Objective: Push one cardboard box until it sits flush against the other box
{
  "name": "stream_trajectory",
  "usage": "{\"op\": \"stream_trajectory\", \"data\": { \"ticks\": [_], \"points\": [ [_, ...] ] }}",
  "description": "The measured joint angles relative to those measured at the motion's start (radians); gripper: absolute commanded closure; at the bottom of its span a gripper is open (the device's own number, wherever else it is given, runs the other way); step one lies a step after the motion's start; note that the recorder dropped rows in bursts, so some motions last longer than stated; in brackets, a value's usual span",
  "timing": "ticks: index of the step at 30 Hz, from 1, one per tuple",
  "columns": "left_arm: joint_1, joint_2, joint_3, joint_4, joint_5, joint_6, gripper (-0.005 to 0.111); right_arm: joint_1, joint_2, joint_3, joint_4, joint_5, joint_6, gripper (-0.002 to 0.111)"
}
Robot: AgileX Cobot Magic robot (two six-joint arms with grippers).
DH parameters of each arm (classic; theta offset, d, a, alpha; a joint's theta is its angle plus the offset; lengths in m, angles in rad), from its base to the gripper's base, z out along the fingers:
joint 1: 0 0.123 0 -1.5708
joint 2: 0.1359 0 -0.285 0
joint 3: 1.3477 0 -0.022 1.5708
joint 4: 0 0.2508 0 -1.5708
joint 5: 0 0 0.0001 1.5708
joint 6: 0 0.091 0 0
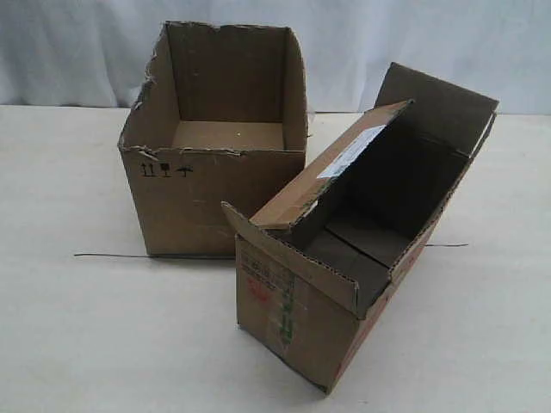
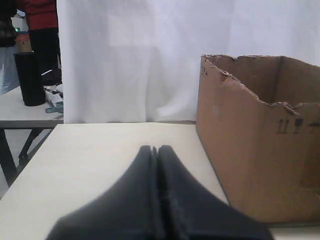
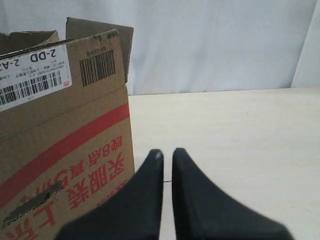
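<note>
The cardboard box (image 1: 293,318), narrow and flapped with red and green print, stands at an angle on the table, front right. Its white-labelled flap (image 1: 351,151) leans inward, away from the other box (image 1: 207,194), which is wider with a torn rim and black symbols, at the back left. Their sides are not parallel, and a wedge of gap opens toward the back. Neither gripper shows in the exterior view. My left gripper (image 2: 154,148) is shut and empty, with the other box (image 2: 255,150) close beside it. My right gripper (image 3: 167,152) holds nothing, a thin slit between its fingers, next to the cardboard box (image 3: 65,135).
A thin black line (image 1: 112,255) runs across the pale tabletop (image 1: 77,344) under the boxes. A white curtain (image 1: 77,43) hangs behind. In the left wrist view the table's edge (image 2: 30,150) is near, with another table and a black cylinder (image 2: 30,77) beyond.
</note>
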Motion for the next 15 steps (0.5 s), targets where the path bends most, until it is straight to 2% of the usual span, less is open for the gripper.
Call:
{"op": "stream_trajectory", "data": {
  "ticks": [12,15],
  "points": [
    [0.000,0.000,0.000,0.000,0.000,0.000,0.107,0.000,0.000,0.000,0.000,-0.002,0.000,0.103],
    [0.000,0.000,0.000,0.000,0.000,0.000,0.107,0.000,0.000,0.002,0.000,-0.051,0.000,0.103]
  ]
}}
